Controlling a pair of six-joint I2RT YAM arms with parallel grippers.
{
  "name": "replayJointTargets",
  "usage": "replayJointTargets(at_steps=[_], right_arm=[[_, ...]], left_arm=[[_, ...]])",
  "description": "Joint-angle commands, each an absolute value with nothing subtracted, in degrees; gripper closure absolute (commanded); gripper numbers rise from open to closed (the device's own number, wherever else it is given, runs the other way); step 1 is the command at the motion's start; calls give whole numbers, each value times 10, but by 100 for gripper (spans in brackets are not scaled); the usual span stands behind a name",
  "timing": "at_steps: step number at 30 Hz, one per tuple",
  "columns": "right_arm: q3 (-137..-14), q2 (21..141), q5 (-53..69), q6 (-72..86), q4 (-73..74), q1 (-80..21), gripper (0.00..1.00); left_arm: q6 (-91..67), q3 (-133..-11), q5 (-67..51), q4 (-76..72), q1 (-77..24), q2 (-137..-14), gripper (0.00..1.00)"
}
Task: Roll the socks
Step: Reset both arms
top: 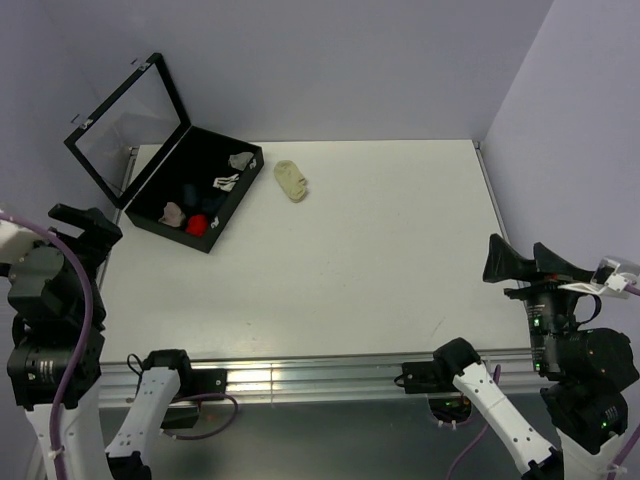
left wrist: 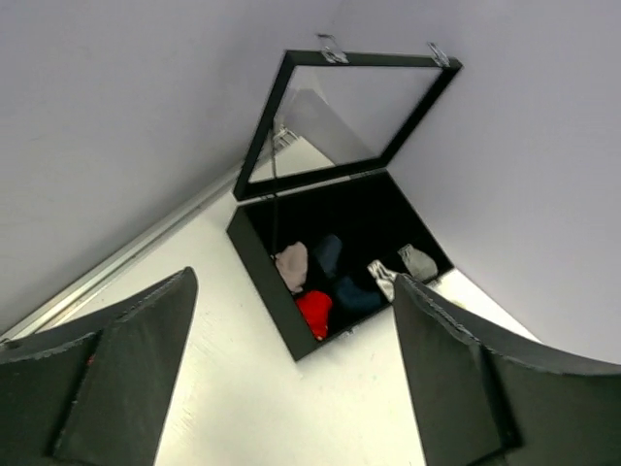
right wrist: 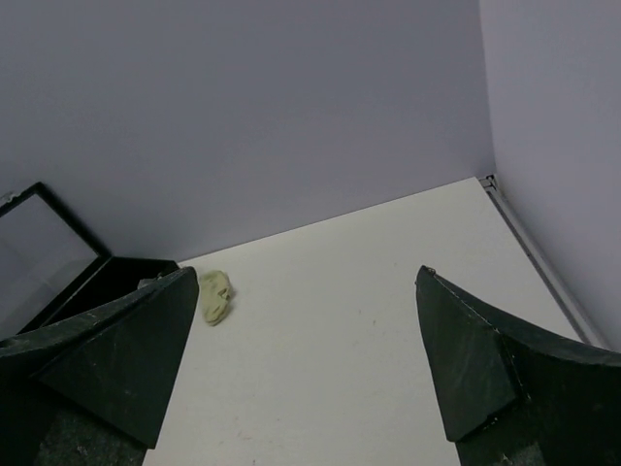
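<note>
The socks lie bunched inside an open black box (top: 215, 232) at the table's back left. In the left wrist view I see a dusty-pink sock (left wrist: 291, 264), a navy one (left wrist: 355, 294) and a red part of another (left wrist: 314, 311); its beige does not show. In the top view the pink sock (top: 172, 212), the red part (top: 197, 224) and the navy sock (top: 190, 192) are small. My left gripper (top: 88, 222) (left wrist: 291, 388) is open and empty, raised near the box's front left. My right gripper (top: 528, 262) (right wrist: 306, 369) is open and empty at the far right.
The box's glass lid (top: 128, 122) stands open, leaning back-left. Small white-grey items (top: 232, 172) lie in the box's far end. A small pale-yellow sock (top: 292, 180) (right wrist: 214, 295) lies on the table just right of the box. Purple walls close the back and right.
</note>
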State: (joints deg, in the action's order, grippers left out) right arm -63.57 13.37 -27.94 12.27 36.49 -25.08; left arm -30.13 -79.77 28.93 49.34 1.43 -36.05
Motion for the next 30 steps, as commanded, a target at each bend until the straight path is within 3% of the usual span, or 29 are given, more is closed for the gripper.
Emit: replayJointTargets(at_steps=[1, 6, 16, 30], right_arm=[[-637, 144, -304, 91, 359, -248, 0], [-620, 133, -296, 91, 364, -248, 0], [-583, 118, -295, 89, 338, -248, 0], [-571, 135, -265, 84, 309, -248, 0]], left_arm=[[-322, -756, 361, 484, -16, -303, 10], [-314, -695, 392, 451, -22, -231, 1], [-315, -610, 395, 385, -22, -192, 1], [-395, -591, 392, 431, -22, -242, 1]])
